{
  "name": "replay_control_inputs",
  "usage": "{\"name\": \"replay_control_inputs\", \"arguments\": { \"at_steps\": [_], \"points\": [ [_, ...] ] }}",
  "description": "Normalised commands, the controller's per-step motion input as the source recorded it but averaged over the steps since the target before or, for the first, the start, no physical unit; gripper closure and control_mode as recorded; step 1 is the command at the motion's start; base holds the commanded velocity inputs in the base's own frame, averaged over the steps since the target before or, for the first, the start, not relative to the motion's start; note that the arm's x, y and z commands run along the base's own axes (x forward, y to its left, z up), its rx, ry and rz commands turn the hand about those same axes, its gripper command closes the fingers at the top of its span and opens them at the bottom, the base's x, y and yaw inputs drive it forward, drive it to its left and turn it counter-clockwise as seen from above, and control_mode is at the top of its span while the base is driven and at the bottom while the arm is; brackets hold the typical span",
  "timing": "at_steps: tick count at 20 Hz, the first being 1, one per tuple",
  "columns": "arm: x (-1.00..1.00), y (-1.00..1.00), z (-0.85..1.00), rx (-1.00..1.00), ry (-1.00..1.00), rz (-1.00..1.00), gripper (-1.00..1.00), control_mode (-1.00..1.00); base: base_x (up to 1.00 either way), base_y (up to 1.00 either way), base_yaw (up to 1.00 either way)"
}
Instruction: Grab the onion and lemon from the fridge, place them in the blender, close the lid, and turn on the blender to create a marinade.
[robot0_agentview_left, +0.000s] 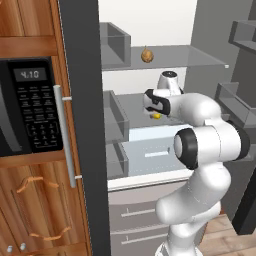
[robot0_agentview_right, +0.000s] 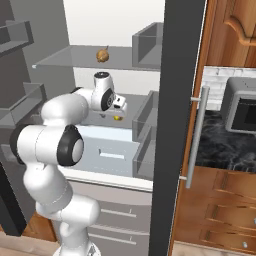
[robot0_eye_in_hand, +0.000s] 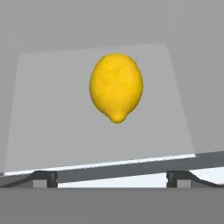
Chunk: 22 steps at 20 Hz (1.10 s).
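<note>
Hand view: lemon (robot0_eye_in_hand: 116, 86) on shelf | gripper (robot0_eye_in_hand: 111, 178) apart, tips barely visible

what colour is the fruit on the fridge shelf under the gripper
Bright yellow: the lemon, clearest in the hand view.

The lemon (robot0_eye_in_hand: 116, 86) has a bright, faintly dimpled skin with a soft sheen; the shelf (robot0_eye_in_hand: 52, 131) under it is smooth, matt grey. The fridge (robot0_agentview_left: 82, 100) door looks dark and matt — its handle (robot0_agentview_left: 64, 135) brushed silvery metal. Beside it, warm wood-grain cabinets (robot0_agentview_left: 35, 210) — and a glossy black microwave (robot0_agentview_left: 27, 107).
</note>
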Motion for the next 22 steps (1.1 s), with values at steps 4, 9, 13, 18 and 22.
{"name": "replay_control_inputs", "arguments": {
  "at_steps": [4,9,13,18,22],
  "points": [
    [0.13,-0.24,-0.22,0.00,0.00,0.00,-1.00,-1.00,0.00,0.00,0.00],
    [0.36,-0.06,-0.23,0.00,0.00,0.02,-1.00,-1.00,0.00,0.00,0.00],
    [0.27,0.00,-0.22,0.00,0.00,0.05,-1.00,-1.00,0.00,0.00,0.00],
    [0.25,0.00,-0.18,0.00,0.00,0.06,-1.00,-1.00,0.00,0.00,0.00],
    [0.40,0.00,-0.14,0.00,0.00,0.06,-1.00,-1.00,0.00,0.00,0.00]
  ]
}}
